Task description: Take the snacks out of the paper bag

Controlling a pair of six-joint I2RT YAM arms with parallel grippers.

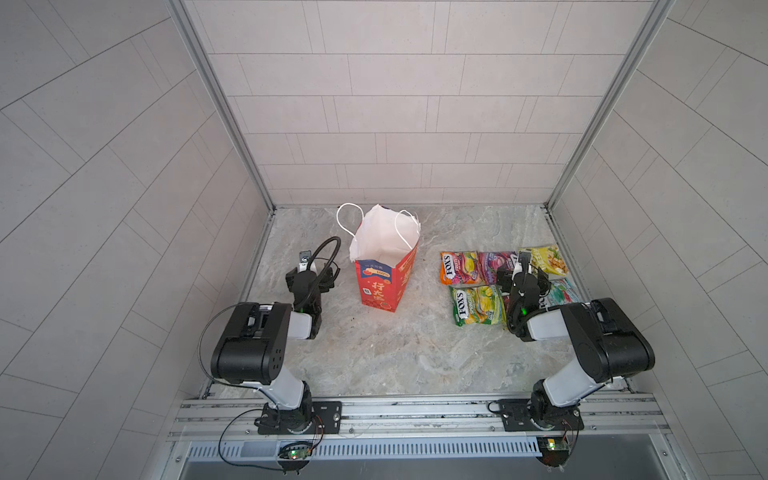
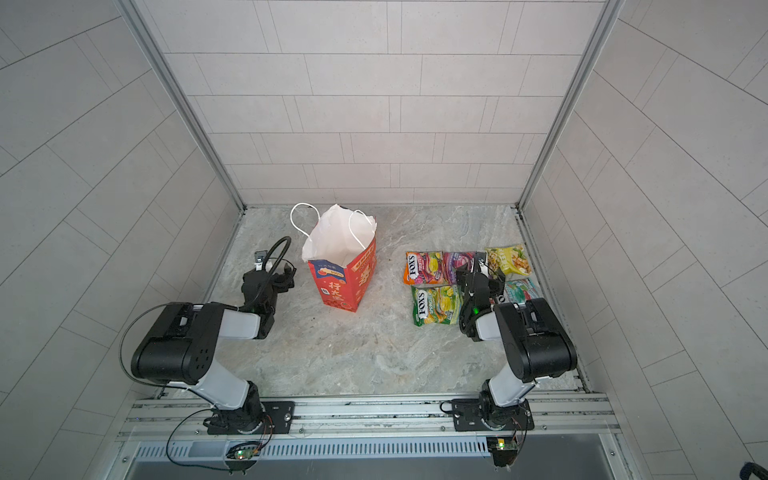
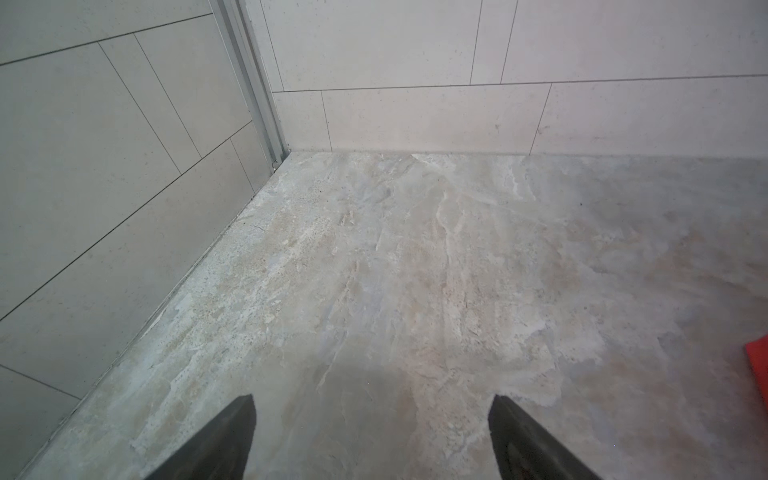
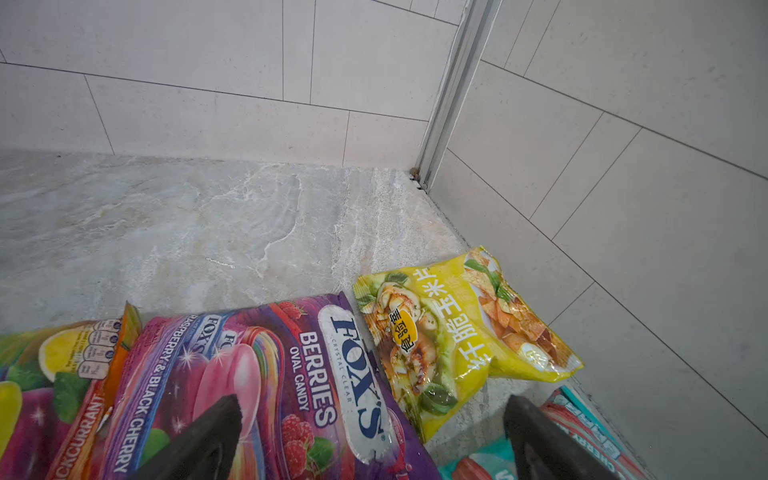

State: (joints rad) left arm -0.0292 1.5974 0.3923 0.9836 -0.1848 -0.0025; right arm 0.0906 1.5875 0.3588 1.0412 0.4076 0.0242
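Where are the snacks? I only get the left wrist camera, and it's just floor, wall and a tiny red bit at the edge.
Observer: That red bit is the paper bag. It is standing upright with its top open.
Operator: Are the snacks inside it?
Observer: None that I can see. In both top views the snacks, at least five packets, lie flat on the table, to the right of the bag.
Operator: Is the other arm holding one?
Observer: No. The right gripper is over the purple packet, and its fingers are open and empty.
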